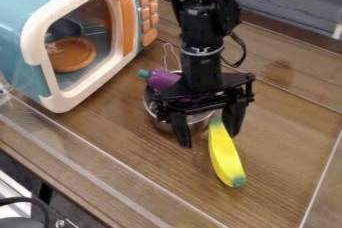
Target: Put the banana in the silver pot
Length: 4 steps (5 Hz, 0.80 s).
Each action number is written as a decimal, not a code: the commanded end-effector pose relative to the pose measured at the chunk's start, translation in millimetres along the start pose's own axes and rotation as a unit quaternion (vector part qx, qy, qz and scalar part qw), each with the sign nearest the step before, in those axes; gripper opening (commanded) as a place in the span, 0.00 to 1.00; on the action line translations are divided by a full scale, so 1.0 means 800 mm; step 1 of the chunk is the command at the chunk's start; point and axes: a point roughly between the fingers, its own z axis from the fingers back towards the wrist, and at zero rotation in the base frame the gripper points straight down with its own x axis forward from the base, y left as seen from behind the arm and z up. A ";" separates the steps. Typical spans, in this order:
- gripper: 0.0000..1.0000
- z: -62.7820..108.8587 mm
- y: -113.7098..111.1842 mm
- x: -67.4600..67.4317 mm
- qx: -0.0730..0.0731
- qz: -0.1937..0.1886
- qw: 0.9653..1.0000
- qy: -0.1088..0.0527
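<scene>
The yellow banana [223, 157] with a green tip lies on the wooden table, pointing toward the front right. My gripper [205, 125] hangs open just above its far end, one finger [179, 131] to the left and the other [237, 116] to the right. Nothing is held between them. The silver pot [170, 119] stands right behind the gripper, mostly hidden by the fingers and the arm. Its thin wire handle [166, 56] rises behind.
A purple toy eggplant [159, 76] lies in the pot. A toy microwave [67, 37] with its door closed stands at the left, holding an orange bowl [71, 52]. A clear wall [94, 177] borders the table's front and left.
</scene>
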 end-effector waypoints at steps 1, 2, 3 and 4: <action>1.00 0.006 -0.007 -0.002 -0.015 -0.004 1.000 -0.009; 1.00 0.001 -0.010 -0.003 -0.017 -0.003 1.000 -0.008; 1.00 -0.004 -0.014 -0.004 -0.018 -0.003 1.000 -0.007; 1.00 -0.010 -0.017 -0.005 -0.018 -0.004 1.000 -0.007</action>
